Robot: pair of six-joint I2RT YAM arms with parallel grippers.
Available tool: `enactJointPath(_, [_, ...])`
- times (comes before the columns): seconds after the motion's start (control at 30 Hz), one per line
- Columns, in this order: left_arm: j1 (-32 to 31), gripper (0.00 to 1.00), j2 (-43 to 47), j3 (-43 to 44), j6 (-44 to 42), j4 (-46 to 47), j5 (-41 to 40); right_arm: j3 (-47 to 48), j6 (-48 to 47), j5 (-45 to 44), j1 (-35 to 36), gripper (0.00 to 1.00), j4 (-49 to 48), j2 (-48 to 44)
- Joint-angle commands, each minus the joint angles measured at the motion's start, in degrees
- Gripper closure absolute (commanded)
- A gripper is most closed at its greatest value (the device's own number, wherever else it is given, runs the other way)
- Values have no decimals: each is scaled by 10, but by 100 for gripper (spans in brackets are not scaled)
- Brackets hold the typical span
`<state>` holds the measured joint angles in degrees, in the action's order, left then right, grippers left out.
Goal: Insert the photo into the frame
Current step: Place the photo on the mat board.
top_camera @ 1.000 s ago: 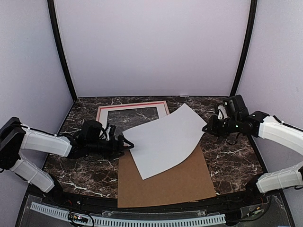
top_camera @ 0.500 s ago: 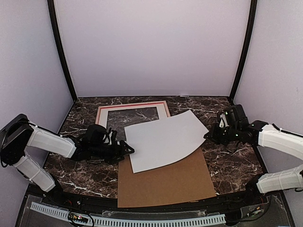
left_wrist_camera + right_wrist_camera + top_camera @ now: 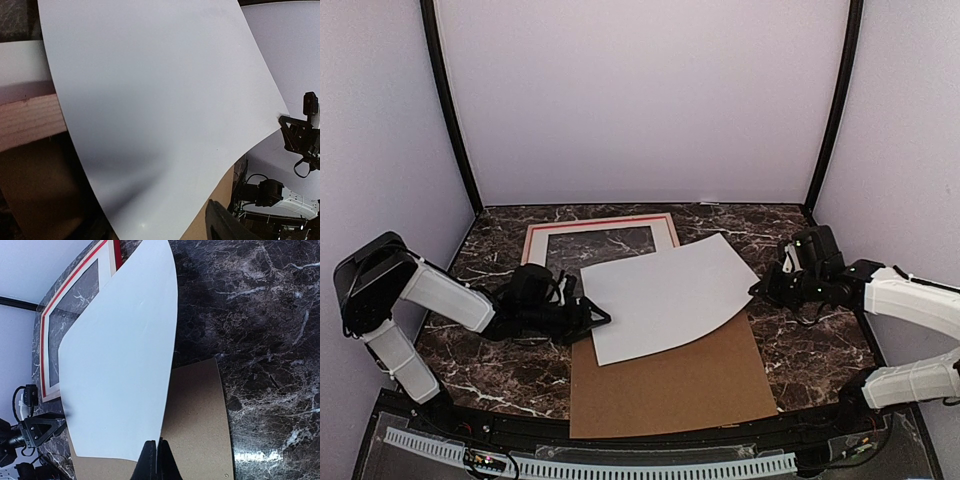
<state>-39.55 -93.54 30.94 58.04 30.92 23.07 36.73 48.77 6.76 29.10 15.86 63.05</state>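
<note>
The photo (image 3: 665, 295) shows only its plain white back. It lies low and slightly bowed, partly over the brown backing board (image 3: 690, 390). The red-faced frame (image 3: 600, 226) lies flat behind it, its near rail covered by the photo. My right gripper (image 3: 757, 288) is shut on the photo's right edge, seen pinched in the right wrist view (image 3: 156, 460). My left gripper (image 3: 593, 318) is at the photo's left edge. In the left wrist view (image 3: 157, 232) one finger (image 3: 222, 225) stands apart from the sheet (image 3: 150, 100). The other finger is hidden by the sheet.
The table is dark marble (image 3: 810, 340). The backing board reaches almost to the near table edge. Black corner posts (image 3: 450, 120) and pale walls close in the back and sides. The frame's pale wood side (image 3: 25, 120) shows beside the photo in the left wrist view.
The photo has come down from a raised, tilted hold to lie low over the backing board. Both grippers sank with it, and the left arm's elbow rose.
</note>
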Motion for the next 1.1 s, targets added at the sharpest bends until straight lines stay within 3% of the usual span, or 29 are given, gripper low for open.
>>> enactJointPath(0.0, [-1, 40, -9, -9, 15, 53, 11, -9, 5, 4, -1, 100, -24, -11])
enactJointPath(0.27, [4, 66, 6, -23, 6, 106, 8, -28, 4, 7, 0, 100, -34, -4])
enactJointPath(0.4, [13, 85, 16, -18, -11, 96, 15, -28, -4, 11, -1, 100, -36, -1])
enactJointPath(0.53, [30, 99, 30, -7, -40, 63, 20, -23, -15, 19, 0, 100, -40, 2])
enactJointPath(0.8, [79, 100, 114, 64, -147, -115, 16, 3, -35, 19, 28, 100, -73, 9])
enactJointPath(1.07, [179, 100, 159, 152, -244, -325, 21, 59, -32, -3, 73, 100, -189, 117])
